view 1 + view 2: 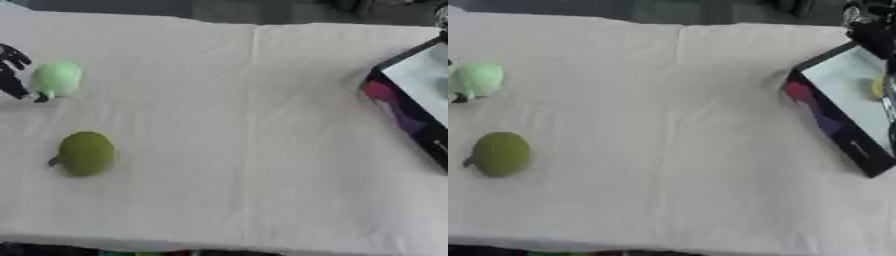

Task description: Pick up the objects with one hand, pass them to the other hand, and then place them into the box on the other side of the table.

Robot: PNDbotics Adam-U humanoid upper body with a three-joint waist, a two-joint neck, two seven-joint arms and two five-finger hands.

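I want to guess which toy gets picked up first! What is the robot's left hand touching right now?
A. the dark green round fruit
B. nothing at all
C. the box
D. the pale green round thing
D: the left hand has its dark fingers curled against the pale green round thing at the table's left edge, while the dark green fruit lies alone and the box sits far right.

On the desk (262, 125): far left, a round fruit (57, 78), touching the left robot hand (12, 70) at the left edge. Nearer and just below, a second fruit (86, 153). Far right, well apart, the box (842, 115), a small item (877, 86) inside. Right robot hand (872, 30) above the box.
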